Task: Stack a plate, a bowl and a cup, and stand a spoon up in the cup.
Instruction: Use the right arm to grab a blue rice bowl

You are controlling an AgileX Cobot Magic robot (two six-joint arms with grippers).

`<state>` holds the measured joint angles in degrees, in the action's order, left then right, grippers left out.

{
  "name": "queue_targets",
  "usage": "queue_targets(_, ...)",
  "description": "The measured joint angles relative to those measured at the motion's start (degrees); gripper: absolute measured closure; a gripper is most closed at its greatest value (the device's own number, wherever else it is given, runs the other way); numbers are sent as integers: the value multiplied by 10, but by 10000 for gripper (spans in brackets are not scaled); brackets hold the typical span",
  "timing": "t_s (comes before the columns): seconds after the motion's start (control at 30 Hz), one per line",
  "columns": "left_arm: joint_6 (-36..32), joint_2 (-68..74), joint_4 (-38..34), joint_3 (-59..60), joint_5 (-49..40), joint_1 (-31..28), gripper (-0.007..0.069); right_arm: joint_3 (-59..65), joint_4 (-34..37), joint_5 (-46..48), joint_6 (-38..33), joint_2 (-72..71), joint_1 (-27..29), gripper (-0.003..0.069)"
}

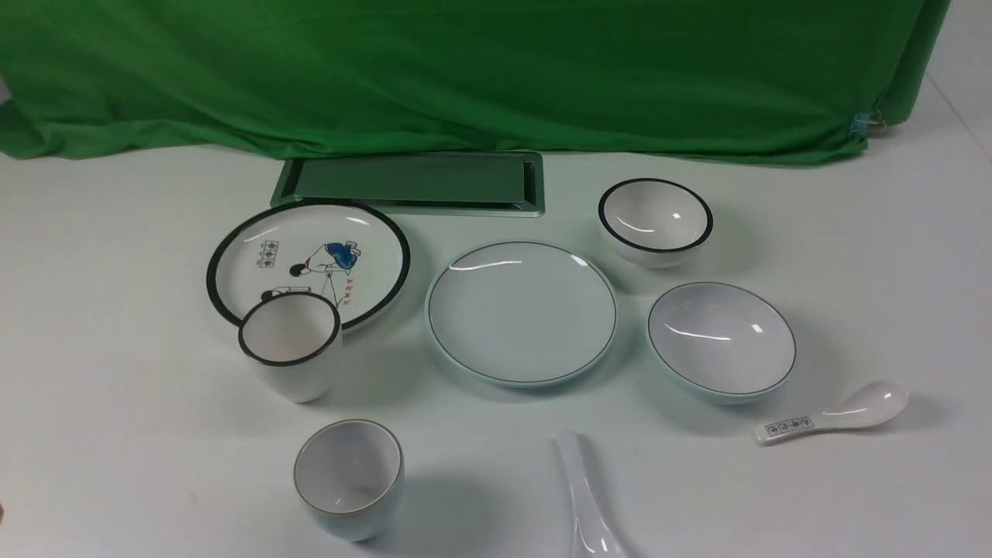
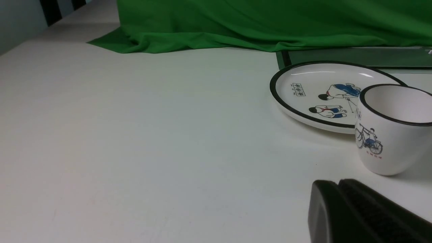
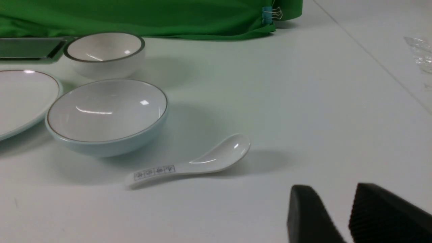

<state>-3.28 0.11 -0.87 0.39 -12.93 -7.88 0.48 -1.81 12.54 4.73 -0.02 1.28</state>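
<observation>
The plain plate (image 1: 521, 312) lies at the table's middle. The wide shallow bowl (image 1: 721, 339) stands to its right; it also shows in the right wrist view (image 3: 107, 116), beside the plate's edge (image 3: 20, 98). The small thin-rimmed cup (image 1: 349, 474) stands upright front left. The plain white spoon (image 1: 585, 504) lies at the front edge, partly cut off. Neither gripper shows in the front view. My left gripper (image 2: 337, 184) is shut and empty, low over bare table. My right gripper (image 3: 334, 187) is slightly open and empty, short of the printed spoon.
A black-rimmed cartoon plate (image 1: 308, 260) and black-rimmed cup (image 1: 291, 345) stand at the left, also in the left wrist view (image 2: 391, 131). A black-rimmed bowl (image 1: 656, 219) stands back right. A printed spoon (image 1: 833, 415) lies at the right. A metal hatch (image 1: 411, 182) and green cloth (image 1: 465, 70) are behind.
</observation>
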Motion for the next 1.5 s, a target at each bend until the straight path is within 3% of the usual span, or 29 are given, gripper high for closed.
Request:
queue_targets(0.8, 0, 0, 1, 0, 1, 0, 653, 0, 1, 0, 0, 0, 0, 417)
queue_targets(0.87, 9, 0, -14, 0, 10, 0, 653, 0, 1, 0, 0, 0, 0, 417)
queue_targets(0.97, 58, 0, -96, 0, 33, 0, 653, 0, 2, 0, 8, 0, 0, 417)
queue_targets(1.0, 116, 0, -191, 0, 52, 0, 653, 0, 7, 0, 42, 0, 0, 417)
queue_targets(1.1, 227, 0, -376, 0, 69, 0, 653, 0, 36, 0, 183, 0, 0, 417)
queue_targets(1.13, 253, 0, -415, 0, 70, 0, 653, 0, 49, 0, 244, 0, 0, 417)
queue_targets(1.17, 271, 0, -454, 0, 72, 0, 653, 0, 69, -1, 362, 0, 0, 417)
queue_targets(1.27, 284, 0, -454, 0, 76, 0, 653, 0, 82, 1, 560, 0, 0, 417)
queue_targets(1.37, 306, 0, -461, 0, 77, 0, 653, 0, 80, 4, 607, 0, 0, 417)
queue_targets(1.5, 321, 0, -473, 0, 78, 0, 653, 0, 79, 5, 556, 0, 0, 417)
